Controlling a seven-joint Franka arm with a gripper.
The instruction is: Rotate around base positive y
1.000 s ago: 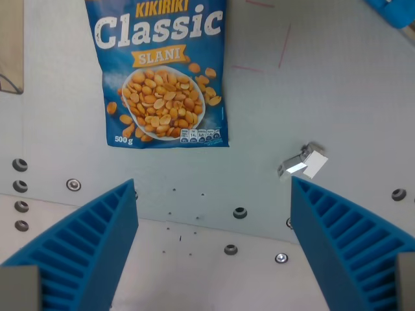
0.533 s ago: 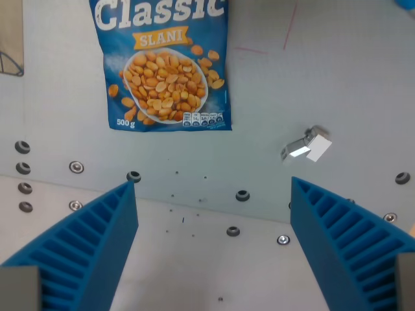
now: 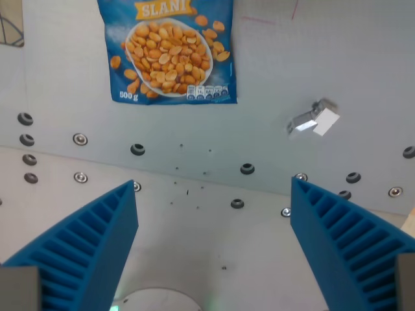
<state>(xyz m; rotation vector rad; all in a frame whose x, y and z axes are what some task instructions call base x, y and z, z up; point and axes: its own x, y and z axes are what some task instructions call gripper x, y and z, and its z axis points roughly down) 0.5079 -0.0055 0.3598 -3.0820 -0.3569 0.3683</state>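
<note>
Nearest the camera, the tool (image 3: 214, 249) shows as two blue ribbed fingers (image 3: 84, 249), one at the wrist view's left and one at its right, spread wide with nothing between them. Between their bases, at the bottom edge, a pale rounded shape (image 3: 152, 301) peeks in; what it is cannot be told.

Beyond the fingers lies the grey table (image 3: 259, 214), crossed by a seam and dotted with bolt heads (image 3: 247, 169). Farther off, toward the wrist view's right, a small white and silver clip-like object (image 3: 313, 120) rests alone on the surface. Farthest, at the top edge, a blue bag of salted peanuts (image 3: 172, 52) lies flat, partly cut off.

The task names no object; it is a pure tilting of the tool itself. The likely risk is tilting too far, so that a fingertip dips to the table, or that the bag leaves view entirely.
</note>
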